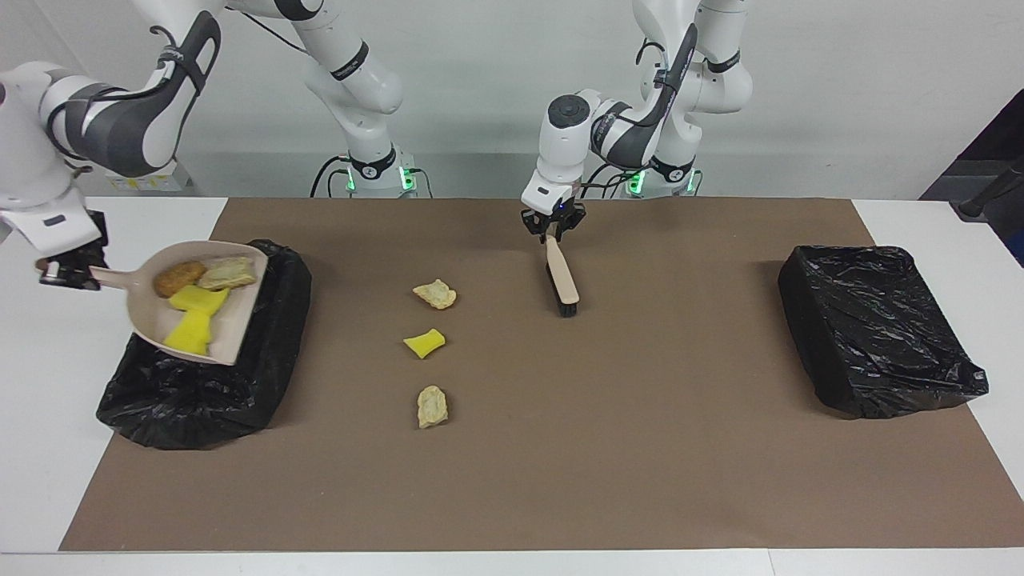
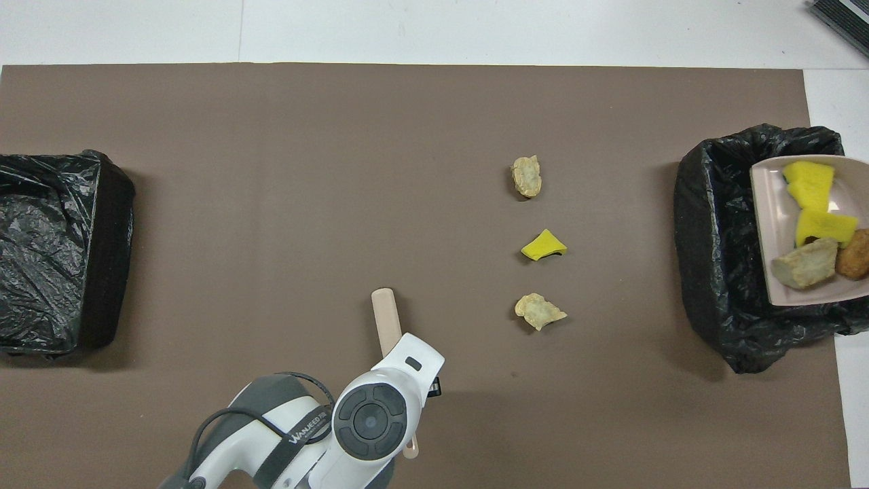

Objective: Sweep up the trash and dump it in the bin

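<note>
The right gripper (image 1: 70, 272) is clamped on the handle of the beige dustpan (image 1: 240, 320), holding it over the black-lined bin (image 1: 264, 384) at the right arm's end of the table. The pan carries an orange-brown lump (image 1: 178, 278), a beige chunk (image 1: 228, 273) and two yellow sponge bits (image 1: 194, 316), none of them tipped out yet. So the dumping step is in hand; next the pan likely needs a steeper tilt so its load slides off the lip into the bin below.

The left gripper (image 1: 552, 228) sits at the handle end of the brush (image 1: 563, 280), whose bristle end rests on the brown mat (image 1: 640, 448). Whether its fingers grip the handle or have let go I cannot tell. Three pieces lie in a row on the mat, toward the right arm's end from this gripper: a beige chunk (image 1: 435, 294), a yellow sponge bit (image 1: 424, 343) and a second beige chunk (image 1: 432, 406). A second black-lined bin (image 1: 876, 328) stands at the left arm's end.
</note>
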